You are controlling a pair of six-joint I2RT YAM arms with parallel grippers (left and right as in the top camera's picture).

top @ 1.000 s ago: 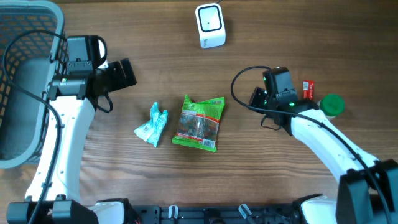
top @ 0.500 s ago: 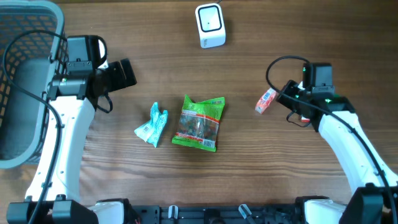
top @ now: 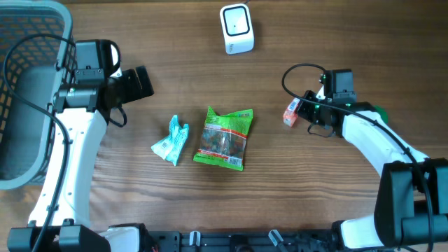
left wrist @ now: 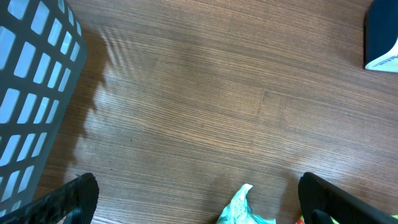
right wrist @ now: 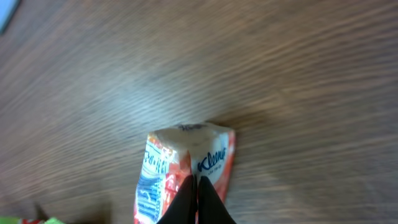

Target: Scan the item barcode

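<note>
Red-and-white tissue pack [right wrist: 186, 162] reads "Kleenex", pinched tight in the right pincer [right wrist: 196, 198] over the right half of the counter [top: 280, 196]; left pincer [left wrist: 196, 198] gapes wide, holding nothing.

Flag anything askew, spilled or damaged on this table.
Nothing spilled or broken. The teal wrapper looks crumpled and twisted; the green snack bag beside it lies slightly tilted. The tissue pack is pinched in the right gripper.

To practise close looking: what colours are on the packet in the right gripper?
The packet is red and white with blue lettering; clearest in the right wrist view.
</note>
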